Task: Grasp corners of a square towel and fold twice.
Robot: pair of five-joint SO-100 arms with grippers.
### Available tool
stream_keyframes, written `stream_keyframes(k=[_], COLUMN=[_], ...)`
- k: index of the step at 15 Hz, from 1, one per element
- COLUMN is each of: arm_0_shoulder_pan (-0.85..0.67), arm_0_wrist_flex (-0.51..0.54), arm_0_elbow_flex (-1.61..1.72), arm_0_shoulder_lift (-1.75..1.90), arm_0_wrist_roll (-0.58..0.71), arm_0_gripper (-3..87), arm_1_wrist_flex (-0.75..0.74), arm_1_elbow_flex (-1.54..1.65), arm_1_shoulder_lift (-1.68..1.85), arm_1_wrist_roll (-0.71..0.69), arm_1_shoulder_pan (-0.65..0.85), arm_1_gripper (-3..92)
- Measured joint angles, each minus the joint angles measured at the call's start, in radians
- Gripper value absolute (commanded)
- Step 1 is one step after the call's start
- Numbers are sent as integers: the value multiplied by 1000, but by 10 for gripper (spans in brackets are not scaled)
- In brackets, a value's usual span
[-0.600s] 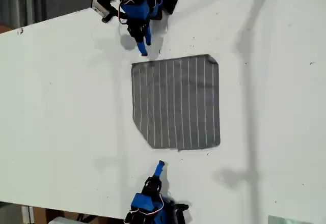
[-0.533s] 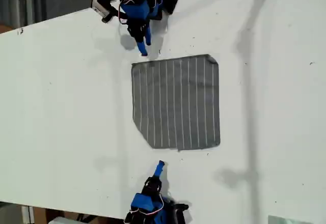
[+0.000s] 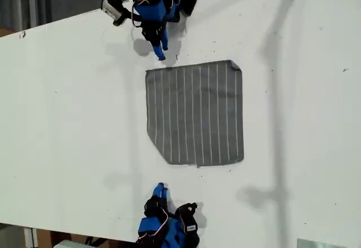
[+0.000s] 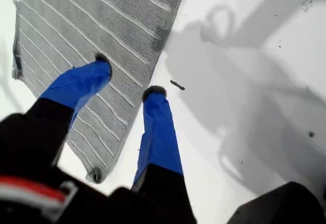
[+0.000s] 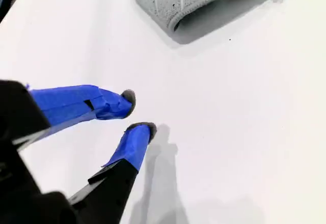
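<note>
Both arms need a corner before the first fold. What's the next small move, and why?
Probably ease my second gripper forward toward the nearest corner of the towel. Its jaws are open over bare table, short of the cloth, while my first gripper hangs open at the towel's edge near another corner.

1. My first gripper had two long fingers wrapped in blue tape, each ending in a dark rounded tip, on a black body with a red-and-white band.
2. My second gripper looked the same: blue-taped fingers, dark tips, black base.
3. In the exterior view, both arms showed blue housings, black joints, and red and white wires.
</note>
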Motion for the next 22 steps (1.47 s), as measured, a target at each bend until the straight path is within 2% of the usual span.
stream_keyframes(k=[2,3,5,7,9,11,15,18,22], arm_0_shoulder_pan=[8,25,58,58,60,58,60,60,60], arm_0_wrist_flex=[-2,-2,-57,-69,-54,-38,-38,-38,-38], arm_0_elbow_flex=[-2,-3,3,0,-9,-11,-11,-9,-9], arm_0_shoulder_lift=[0,0,0,0,-18,-12,-5,-5,-5], arm_0_wrist_roll=[3,17,54,109,153,199,215,216,216], arm_0_gripper=[178,162,183,188,191,193,192,192,190], arm_1_wrist_flex=[0,-6,-107,-152,-169,-169,-100,-141,-179], arm_1_elbow_flex=[0,0,-32,-273,-594,-752,-759,-917,-1150], arm_1_shoulder_lift=[0,-2,-89,-471,-1035,-1445,-1457,-1658,-1934], arm_1_wrist_roll=[-23,-77,-163,-199,-196,-124,249,282,221], arm_1_shoulder_pan=[-37,-92,-114,-156,-273,-425,-824,-908,-914], arm_1_gripper=[250,251,283,319,338,352,357,366,362])
